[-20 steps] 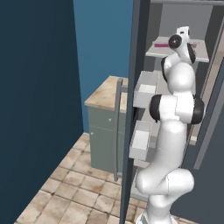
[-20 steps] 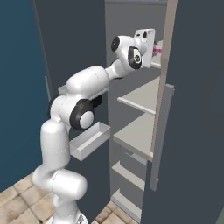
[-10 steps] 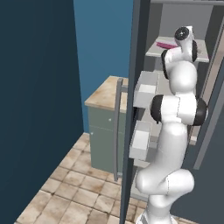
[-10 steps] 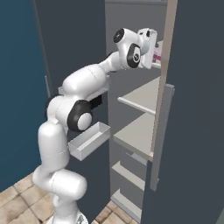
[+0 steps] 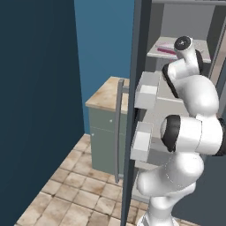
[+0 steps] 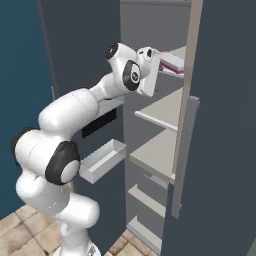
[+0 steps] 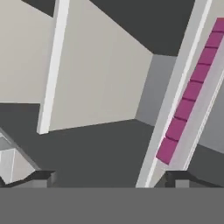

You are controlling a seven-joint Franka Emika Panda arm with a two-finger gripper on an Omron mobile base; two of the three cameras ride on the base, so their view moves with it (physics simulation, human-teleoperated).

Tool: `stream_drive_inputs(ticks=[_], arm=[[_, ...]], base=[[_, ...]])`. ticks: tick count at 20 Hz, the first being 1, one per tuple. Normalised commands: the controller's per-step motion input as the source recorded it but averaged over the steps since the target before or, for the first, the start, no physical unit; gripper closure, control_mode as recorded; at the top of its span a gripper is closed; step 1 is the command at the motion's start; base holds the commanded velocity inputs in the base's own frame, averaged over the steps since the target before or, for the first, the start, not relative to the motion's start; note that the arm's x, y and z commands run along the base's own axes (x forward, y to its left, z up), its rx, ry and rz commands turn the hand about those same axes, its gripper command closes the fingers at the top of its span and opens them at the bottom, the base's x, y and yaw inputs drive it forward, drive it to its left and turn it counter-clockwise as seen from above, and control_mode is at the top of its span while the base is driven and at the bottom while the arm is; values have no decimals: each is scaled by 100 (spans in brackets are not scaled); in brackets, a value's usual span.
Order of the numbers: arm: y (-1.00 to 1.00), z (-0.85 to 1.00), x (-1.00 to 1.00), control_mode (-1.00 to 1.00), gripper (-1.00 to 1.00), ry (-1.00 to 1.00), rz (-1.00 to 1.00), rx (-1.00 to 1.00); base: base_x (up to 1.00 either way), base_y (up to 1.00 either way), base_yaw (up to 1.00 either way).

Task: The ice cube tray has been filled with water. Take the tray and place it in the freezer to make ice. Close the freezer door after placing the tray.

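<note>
Since 1 second ago the gripper has spread its jaws and drawn back slightly from the upper shelf; both base views show the arm's elbow lower. In the hand view the 2 fingertips stand wide apart with nothing between them, so the pincer is released. The ice cube tray lies flat on that upper shelf inside the freezer, showing also in the left base view, apart from the fingers. Placing looks finished. What remains, by my reading, is the closing: the arm must back out of the compartment, then reach the freezer door and swing it shut without catching its inner bins.
</note>
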Motion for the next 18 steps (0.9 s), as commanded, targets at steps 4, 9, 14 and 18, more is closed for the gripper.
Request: stream_drive_inputs(ticks=[4,9,14,18], arm=[[38,1,-80,-100,-100,0,1,0],[20,7,-87,-100,-100,0,1,0],[2,13,-65,-100,-100,0,0,0],[3,3,-54,-100,-100,2,0,0]], base=[[0,0,0],[0,0,0],[0,0,0],[0,0,0]])
